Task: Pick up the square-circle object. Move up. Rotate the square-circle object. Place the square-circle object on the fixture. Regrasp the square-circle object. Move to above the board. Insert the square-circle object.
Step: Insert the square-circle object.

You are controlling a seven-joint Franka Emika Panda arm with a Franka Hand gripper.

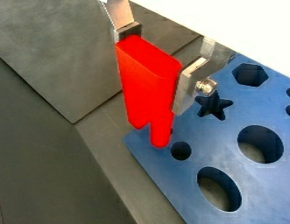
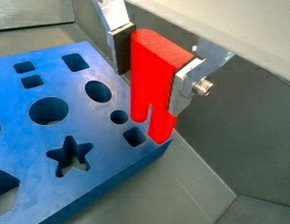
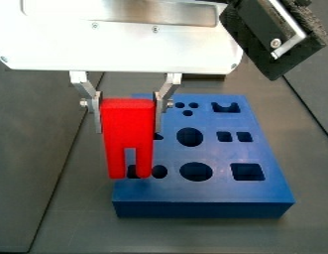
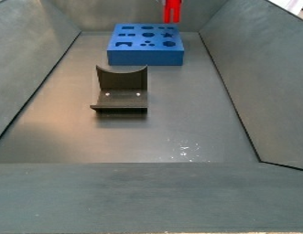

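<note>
My gripper [image 3: 127, 103] is shut on the square-circle object [image 3: 127, 134], a bright red block held upright with its two legs pointing down. In both wrist views the silver fingers clamp the block's upper part [image 1: 147, 83] [image 2: 153, 83]. The legs hang over a corner of the blue board [image 3: 266, 154], by a small round hole and a small square hole; the tips are at or just above the surface, and I cannot tell which. The board also shows in both wrist views [image 1: 273, 188] [image 2: 109, 166]. In a side view the red block [image 4: 172, 11] is above the board [image 4: 147, 57]. The fixture [image 4: 119, 91] stands empty, apart from the board.
Everything sits in a grey bin with sloping walls [image 4: 44, 82]; one wall rises close beside the board's edge [image 1: 53, 70]. A black camera [image 3: 273, 35] hangs beside the gripper's white body.
</note>
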